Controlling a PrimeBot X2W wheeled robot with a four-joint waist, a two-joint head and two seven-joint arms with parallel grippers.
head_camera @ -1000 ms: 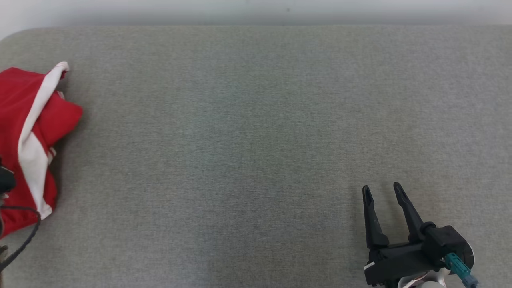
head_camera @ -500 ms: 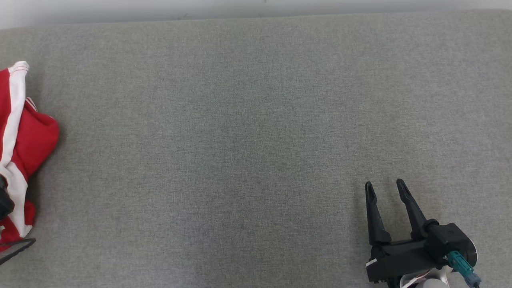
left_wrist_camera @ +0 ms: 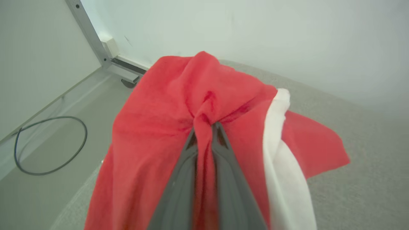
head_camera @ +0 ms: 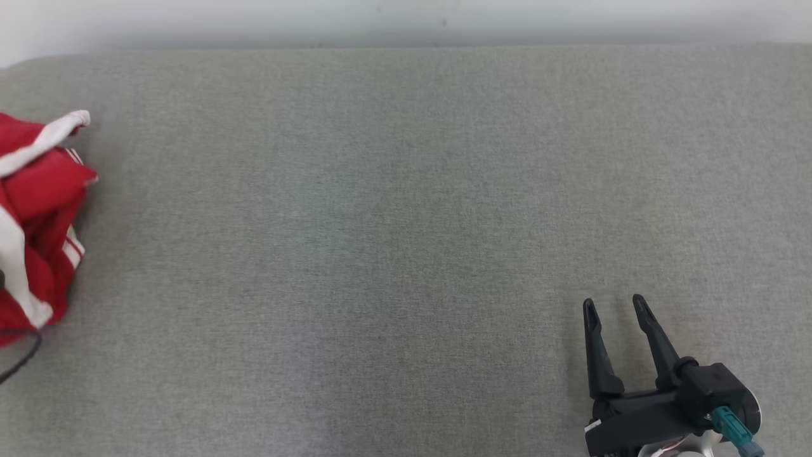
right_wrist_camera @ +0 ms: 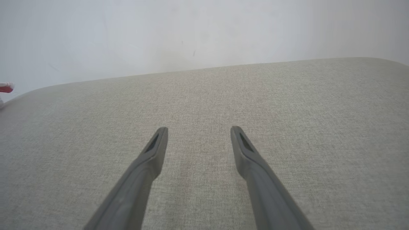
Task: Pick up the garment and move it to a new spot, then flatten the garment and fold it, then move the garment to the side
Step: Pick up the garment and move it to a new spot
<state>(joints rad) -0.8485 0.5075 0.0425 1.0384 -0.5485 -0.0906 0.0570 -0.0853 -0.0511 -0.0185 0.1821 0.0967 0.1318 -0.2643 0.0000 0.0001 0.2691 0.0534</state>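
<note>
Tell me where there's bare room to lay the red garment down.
The grey surface is bare from the red garment at its left edge across to the open right pincer at the near right, back to the wall. It is crowded at the far left, where the left pincer pinches the garment.

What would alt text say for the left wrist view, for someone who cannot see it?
The left hand is shut on a bunched fold of a red garment with a white stripe, the cloth hanging around its two fingers. Beyond lie a grey fabric surface, a pale wall and a black cable looped on the floor.
</note>
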